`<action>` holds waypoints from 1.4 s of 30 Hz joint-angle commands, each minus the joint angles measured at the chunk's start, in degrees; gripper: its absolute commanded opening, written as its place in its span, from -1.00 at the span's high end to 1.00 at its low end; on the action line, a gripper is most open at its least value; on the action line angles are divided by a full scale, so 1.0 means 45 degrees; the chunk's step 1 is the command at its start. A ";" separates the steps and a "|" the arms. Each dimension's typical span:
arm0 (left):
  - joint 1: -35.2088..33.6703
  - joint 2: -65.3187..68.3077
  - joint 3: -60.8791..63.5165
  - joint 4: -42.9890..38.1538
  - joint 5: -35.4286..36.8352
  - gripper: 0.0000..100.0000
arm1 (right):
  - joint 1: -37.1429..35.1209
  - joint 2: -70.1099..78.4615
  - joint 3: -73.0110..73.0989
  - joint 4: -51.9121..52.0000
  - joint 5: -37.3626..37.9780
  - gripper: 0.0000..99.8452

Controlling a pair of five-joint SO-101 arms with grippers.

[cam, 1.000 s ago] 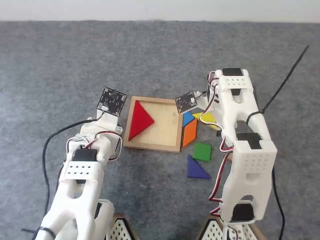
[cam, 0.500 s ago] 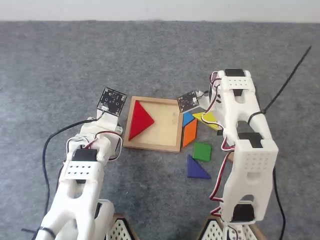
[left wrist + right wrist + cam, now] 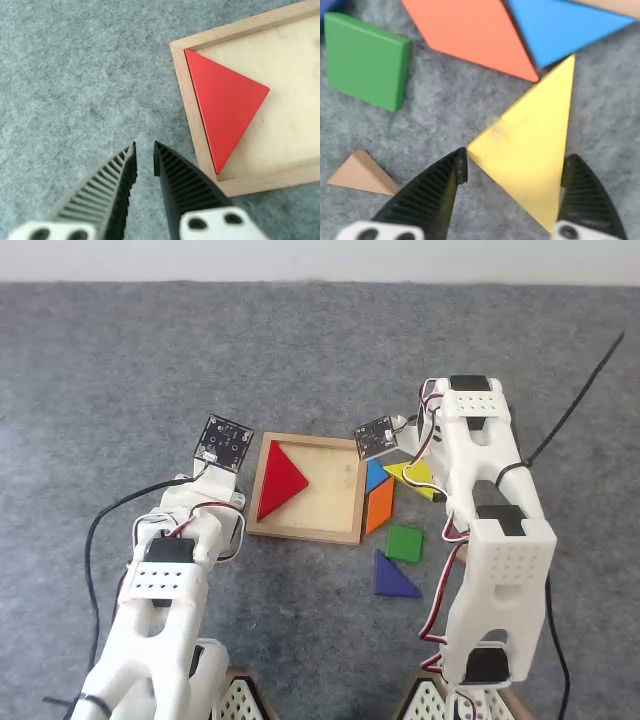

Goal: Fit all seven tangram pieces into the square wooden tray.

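Observation:
The square wooden tray point(image 3: 352, 502) lies between the two arms with a red triangle point(image 3: 279, 480) against its left wall. In the left wrist view the same red triangle point(image 3: 225, 102) lies in the tray point(image 3: 187, 117). My left gripper point(image 3: 144, 146) is nearly shut and holds nothing, over the carpet just outside the tray's left wall. My right gripper point(image 3: 516, 157) is open, one finger on either side of the yellow triangle point(image 3: 535, 145), close to its edges. That yellow triangle point(image 3: 417, 474) lies just right of the tray, beside the blue triangle point(image 3: 375, 477).
Right of the tray on the grey carpet lie an orange parallelogram point(image 3: 380, 506), a green square point(image 3: 405, 542) and a dark blue triangle point(image 3: 393, 578). A small tan triangle point(image 3: 362, 175) lies near the right gripper. The right arm point(image 3: 478, 455) covers the carpet beyond the yellow triangle.
The right arm has shifted slightly away from the tray, and a little more of the yellow triangle shows. The left arm and the other pieces have not moved.

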 commanded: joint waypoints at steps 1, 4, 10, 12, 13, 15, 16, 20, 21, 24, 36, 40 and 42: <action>-0.0059 -0.0488 -0.0088 -0.0293 -0.0195 0.89 | 0.0225 -0.0615 0.0137 0.0010 -0.0274 0.48; -0.0059 -0.0488 -0.0088 -0.0293 -0.0195 0.89 | 0.0225 -0.0889 0.0137 0.0010 -0.0527 0.48; -0.0059 -0.0488 -0.0088 -0.0293 -0.0195 0.89 | 0.0225 -0.0928 0.0215 0.0147 -0.1035 0.34; -0.0059 -0.0488 -0.0088 -0.0293 -0.0195 0.89 | 0.0205 -0.0811 0.0215 0.0147 -0.1309 0.25; -0.0059 -0.0488 -0.0088 -0.0293 -0.0195 0.89 | 0.0205 -0.0772 0.0215 0.0147 -0.1328 0.24; -0.0059 -0.0488 -0.0088 -0.0293 -0.0195 0.89 | 0.0205 -0.0654 0.0215 0.0166 -0.1368 0.26; -0.0059 -0.0488 -0.0088 -0.0293 -0.0195 0.89 | 0.0205 -0.0576 0.0215 0.0264 -0.1465 0.27; -0.0059 -0.0488 -0.0088 -0.0293 -0.0195 0.89 | 0.0049 -0.0166 0.0215 0.0459 -0.1915 0.27; -0.0059 -0.0488 -0.0088 -0.0293 -0.0195 0.89 | 0.0010 -0.0088 0.0215 0.0381 -0.2090 0.27; -0.0059 -0.0488 -0.0088 -0.0274 -0.0195 0.89 | -0.0186 0.0010 0.0117 0.0225 -0.2657 0.27; -0.0059 -0.0488 -0.0088 -0.0274 -0.0195 0.89 | -0.0264 0.0107 0.0215 -0.0498 -0.2891 0.28; -0.0059 -0.0488 -0.0088 -0.0254 -0.0195 0.89 | -0.0264 0.0107 0.0215 -0.0811 -0.2891 0.28; -0.0059 -0.0488 -0.0088 -0.0254 -0.0195 0.89 | -0.0264 0.0107 0.0215 -0.0811 -0.2891 0.28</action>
